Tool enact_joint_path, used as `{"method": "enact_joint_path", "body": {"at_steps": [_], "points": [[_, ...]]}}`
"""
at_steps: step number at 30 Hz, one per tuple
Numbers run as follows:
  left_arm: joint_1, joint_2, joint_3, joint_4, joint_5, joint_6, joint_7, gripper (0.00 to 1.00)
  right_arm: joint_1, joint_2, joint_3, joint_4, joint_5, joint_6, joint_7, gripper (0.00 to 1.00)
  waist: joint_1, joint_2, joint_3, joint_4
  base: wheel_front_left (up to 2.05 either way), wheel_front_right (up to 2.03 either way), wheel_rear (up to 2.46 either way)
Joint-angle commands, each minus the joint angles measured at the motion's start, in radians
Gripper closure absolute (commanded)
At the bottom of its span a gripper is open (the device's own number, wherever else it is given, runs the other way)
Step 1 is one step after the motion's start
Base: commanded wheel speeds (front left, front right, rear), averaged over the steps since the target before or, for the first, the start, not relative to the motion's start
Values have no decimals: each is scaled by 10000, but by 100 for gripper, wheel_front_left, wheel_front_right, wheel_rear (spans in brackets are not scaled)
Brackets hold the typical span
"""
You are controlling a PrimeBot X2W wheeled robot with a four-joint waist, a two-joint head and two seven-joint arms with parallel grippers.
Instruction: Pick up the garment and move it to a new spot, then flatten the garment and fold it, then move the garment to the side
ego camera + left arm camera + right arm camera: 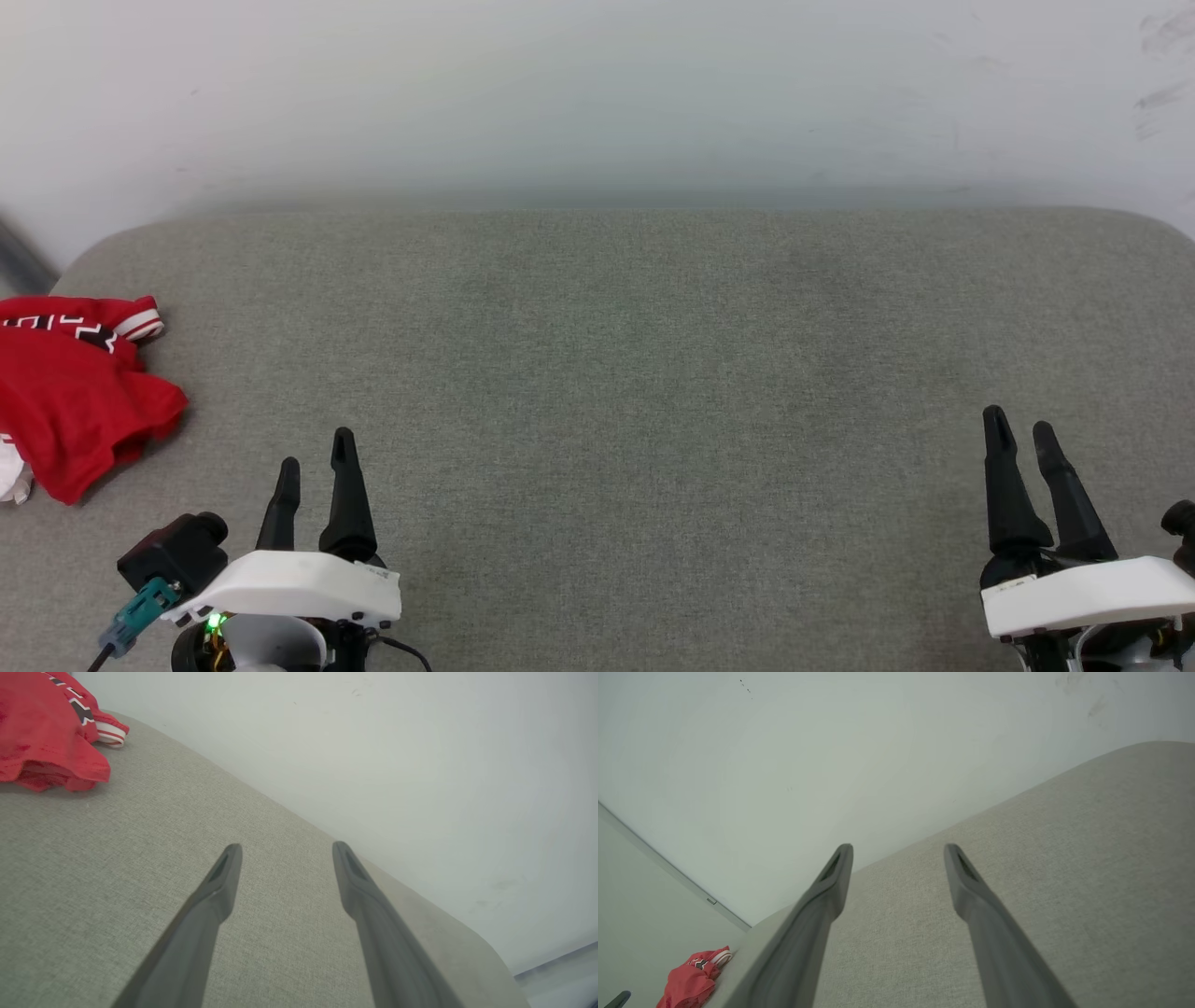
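The garment (pixel 75 397) is a crumpled red jersey with striped trim and black lettering, heaped at the far left edge of the grey fabric surface (pixel 635 373). It also appears as the garment (pixel 44 732) at the upper left of the left wrist view and as a small garment (pixel 693 980) at the lower left of the right wrist view. My left gripper (pixel 317 462) stands open at the lower left, a short way right of the jersey and apart from it. At the lower right my right gripper (pixel 1019 425) is open with nothing between its fingers.
A pale wall (pixel 597 93) rises behind the cushioned surface, whose back corners are rounded. A bit of white cloth (pixel 14 481) shows at the jersey's lower left. A dark strip (pixel 19 257) slants at the far left edge.
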Motion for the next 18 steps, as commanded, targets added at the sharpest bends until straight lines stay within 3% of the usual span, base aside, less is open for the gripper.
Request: {"method": "enact_joint_path", "body": {"at_steps": [1,18], "points": [[-43,99,-53,-172,291,81,-97,0,-40,2,23,-161,-324,0,-91,0,0,0,-4,2,0,0,0],[149,374,-734,-309,2212,659,-562,0,300,7,201,-222,-2450,-1,-567,0,0,0,-32,-2,0,0,0]]}}
